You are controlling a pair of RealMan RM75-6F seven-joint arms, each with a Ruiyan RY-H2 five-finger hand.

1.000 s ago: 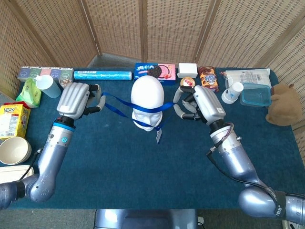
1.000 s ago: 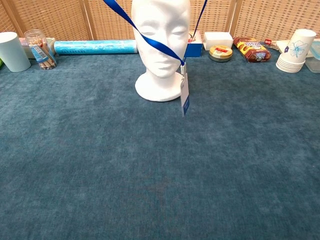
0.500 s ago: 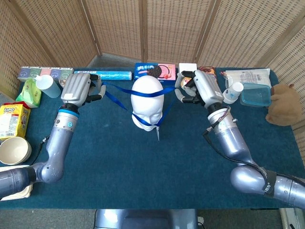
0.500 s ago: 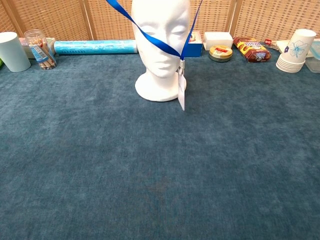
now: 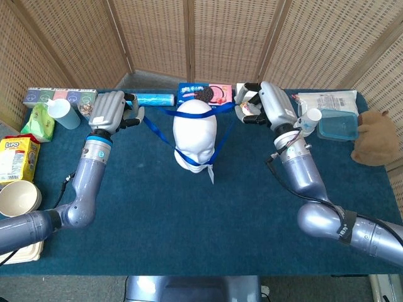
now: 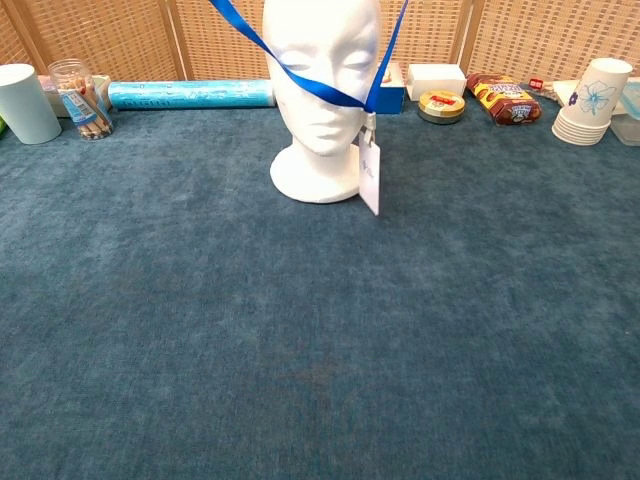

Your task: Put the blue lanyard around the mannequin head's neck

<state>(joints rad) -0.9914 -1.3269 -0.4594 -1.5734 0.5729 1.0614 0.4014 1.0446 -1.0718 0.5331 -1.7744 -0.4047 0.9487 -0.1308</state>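
Your left hand (image 5: 111, 111) has its fingers (image 5: 130, 119) pinched on one side of the blue lanyard (image 5: 189, 114), at ten o'clock from the mannequin head (image 5: 194, 134); your right hand (image 5: 269, 104) pinches the other side at two o'clock. The strap is stretched across the crown, its front run crosses the face, and the white badge (image 6: 369, 175) hangs by the base, just above the tabletop (image 6: 320, 340). The loop looks part-way over. Next, carry both hands back and down so the rear strap clears the crown and drops to the neck.
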